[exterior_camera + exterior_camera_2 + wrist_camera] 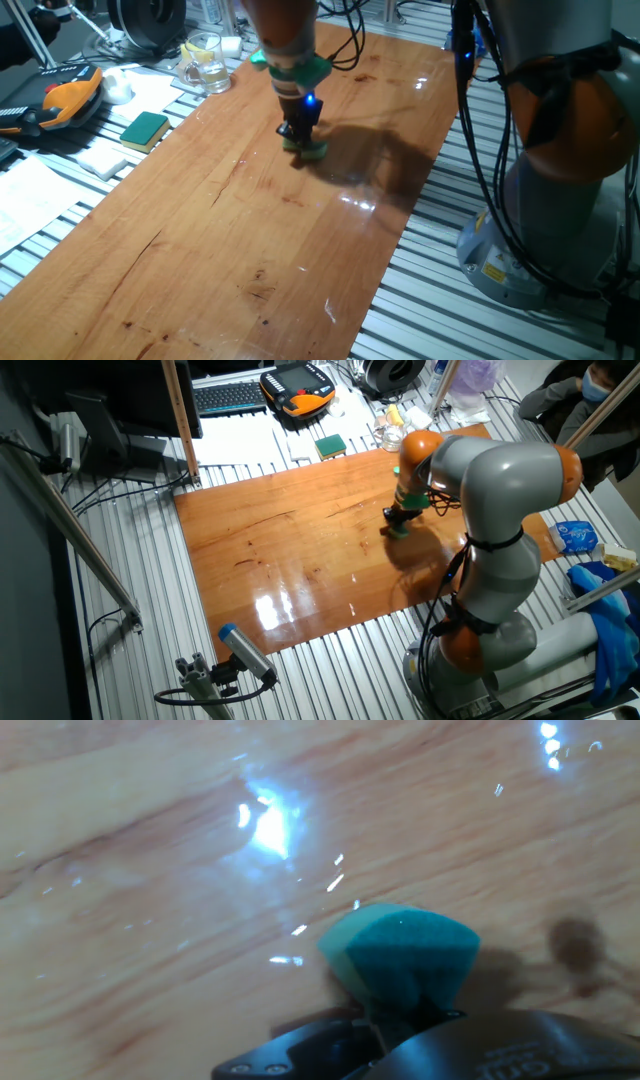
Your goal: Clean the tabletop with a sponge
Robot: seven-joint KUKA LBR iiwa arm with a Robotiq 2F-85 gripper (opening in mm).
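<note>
The tabletop (240,230) is a long glossy reddish-brown board, wet and shining in places (290,570). My gripper (300,138) points straight down at its far middle part and is shut on the small teal sponge (308,149), which is pressed against the wood. In the other fixed view the gripper (400,520) holds the sponge (398,529) near the board's right half. The hand view shows the sponge (400,955) squeezed between my dark fingers (330,1045), with glare on the tabletop (150,840) around it.
A flat rectangular green sponge (145,129) lies on the ribbed metal frame off the board's left edge, near a glass cup (208,62) and an orange teach pendant (65,98). Ribbed metal frame (450,300) surrounds the board. The arm's base (480,650) stands at the right.
</note>
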